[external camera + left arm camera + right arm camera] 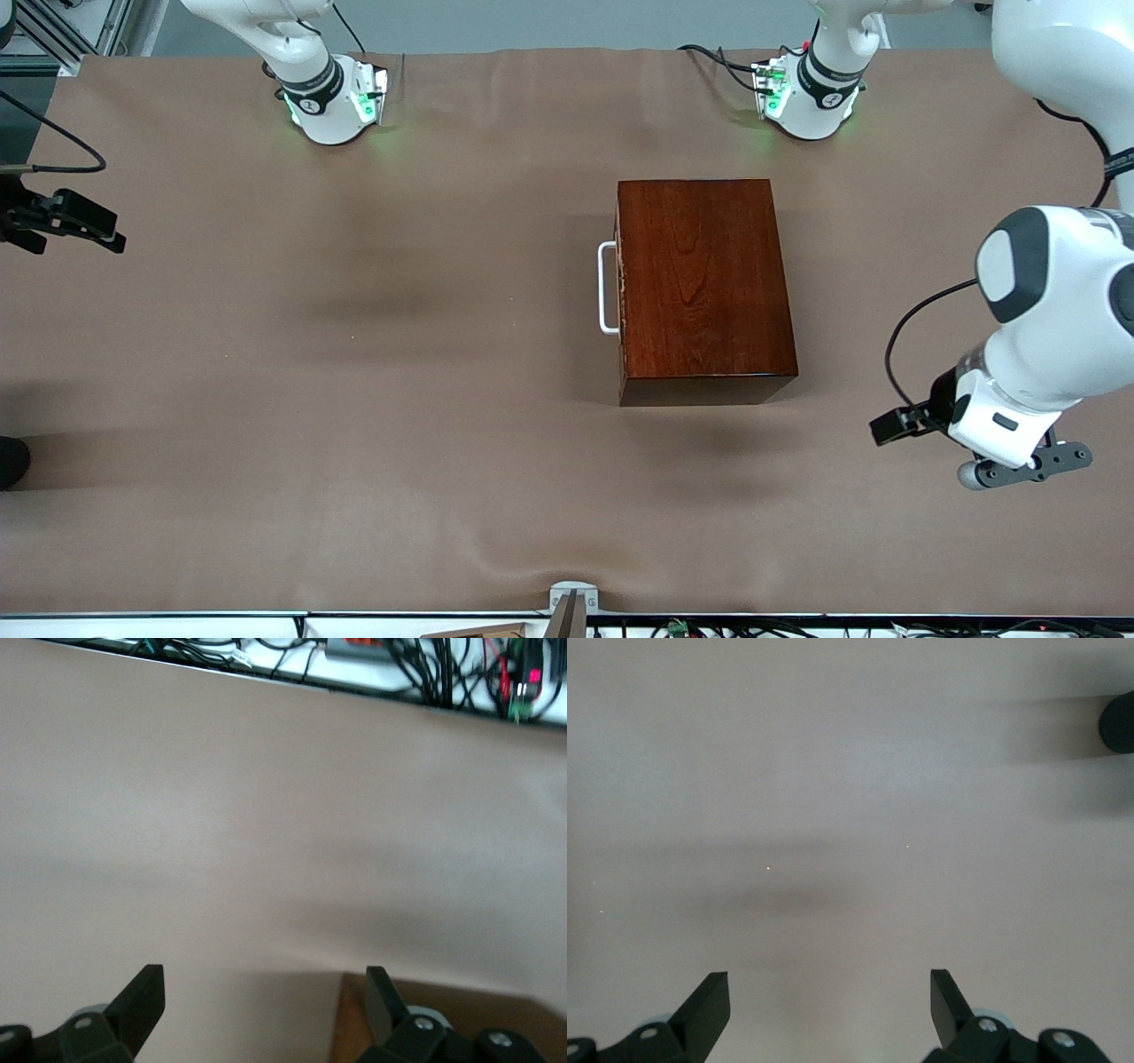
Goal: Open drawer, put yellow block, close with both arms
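Shut tight, the drawer [622, 285] of a glossy mahogany box [702, 282] near mid-table, somewhat toward the left arm's end, its white U-shaped bar handle [607, 287] facing the right arm's end of the brown-covered table [354, 443]. No yellow block anywhere in the three views. Judged from this: task at its end, block already put away and drawer closed. Hanging over bare table cover at the left arm's end, well apart from the box and on the side away from the handle, the left gripper [264, 1005], jaws spread wide with nothing between the fingertips [146, 992], as the left wrist view shows. Parked at the edge of the front view over the right arm's end, the right gripper [829, 1005], likewise spread wide and empty, only table cover beneath. Called for next, by this reading: only the left arm's drawing back from the box, the drawer staying shut. Not needed: finding the block, out of sight inside the drawer. No brand, label or legible writing on box or table; small marks on the arm bases too small to read.
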